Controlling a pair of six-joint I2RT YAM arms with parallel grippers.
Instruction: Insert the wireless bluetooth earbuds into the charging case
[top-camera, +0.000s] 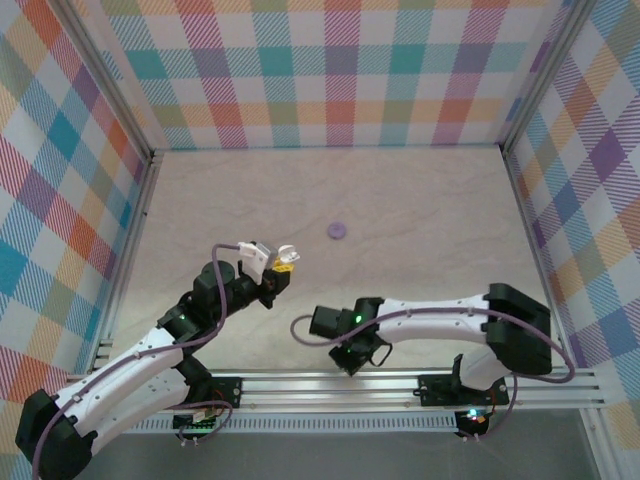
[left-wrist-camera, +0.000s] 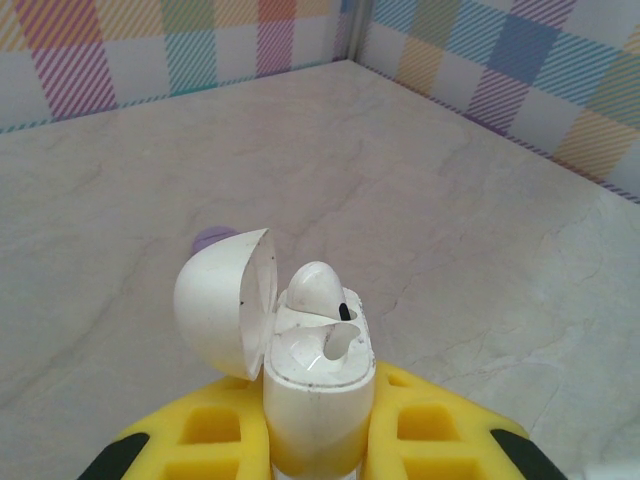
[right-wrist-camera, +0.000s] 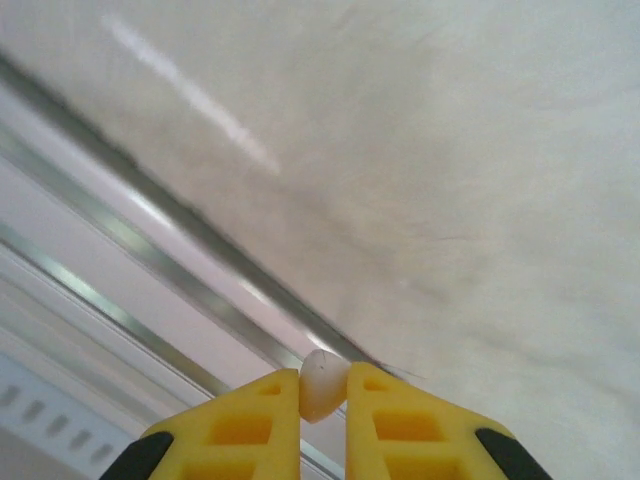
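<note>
My left gripper (left-wrist-camera: 318, 392) is shut on the white charging case (left-wrist-camera: 316, 400), holding it upright above the table, lid (left-wrist-camera: 222, 300) swung open to the left. One white earbud (left-wrist-camera: 315, 288) sits in the case's far socket; the near socket (left-wrist-camera: 345, 340) is hollow. From above, the left gripper (top-camera: 275, 264) and case (top-camera: 288, 254) hang left of centre. My right gripper (right-wrist-camera: 323, 392) is shut on a second white earbud (right-wrist-camera: 322, 375), pinched between the yellow fingertips just above the table's near edge. In the top view the right gripper (top-camera: 354, 360) points down by the front rail.
A small purple round disc (top-camera: 337, 230) lies on the marble table beyond the case, partly hidden behind the lid (left-wrist-camera: 210, 238). The aluminium front rail (right-wrist-camera: 200, 250) runs right under the right gripper. Plaid walls (top-camera: 330, 70) enclose the back and sides.
</note>
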